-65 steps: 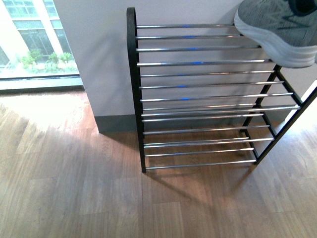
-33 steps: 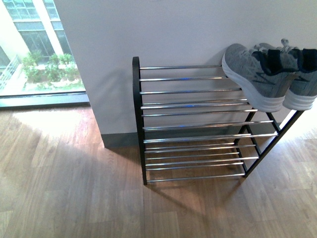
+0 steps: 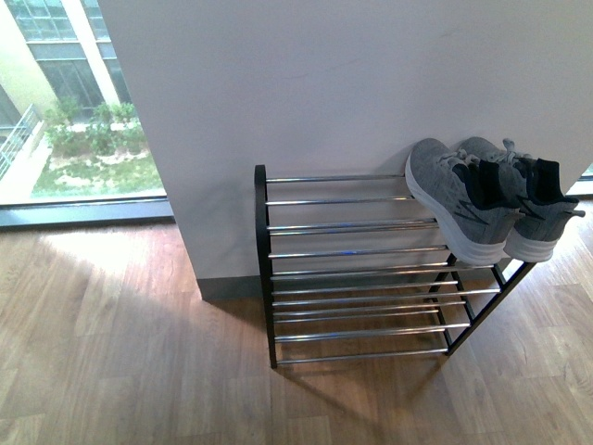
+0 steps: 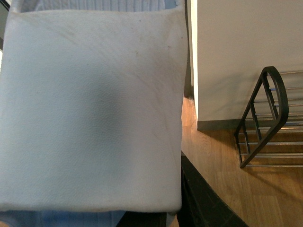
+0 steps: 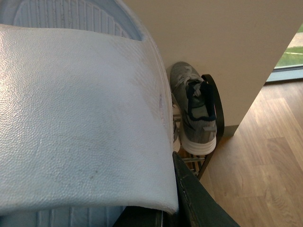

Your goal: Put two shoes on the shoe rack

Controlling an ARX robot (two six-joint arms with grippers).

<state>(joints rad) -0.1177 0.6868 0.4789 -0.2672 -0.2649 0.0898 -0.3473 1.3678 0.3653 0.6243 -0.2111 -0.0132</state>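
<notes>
The shoe rack (image 3: 352, 269), black-framed with chrome bars, stands against the white wall. Two grey knit sneakers (image 3: 463, 209) sit side by side on the right end of its top tier, heels hanging past the front bar. Neither arm shows in the front view. My left gripper (image 4: 151, 218) is shut on a pale blue slide (image 4: 90, 104) whose strap fills the left wrist view; the rack's end (image 4: 265, 118) lies beyond it. My right gripper (image 5: 147, 218) is shut on the other pale blue slide (image 5: 80, 118), with a grey sneaker (image 5: 196, 113) beyond. The slides hide most of both grippers.
Wood floor (image 3: 139, 371) spreads in front of and to the left of the rack. A floor-level window (image 3: 74, 111) sits left of the wall corner. The rack's lower tiers and the left part of its top tier hold nothing.
The front view has drawn back from the rack. The rack now looks smaller and lower in the picture, and both grey sneakers show whole on its top tier.
</notes>
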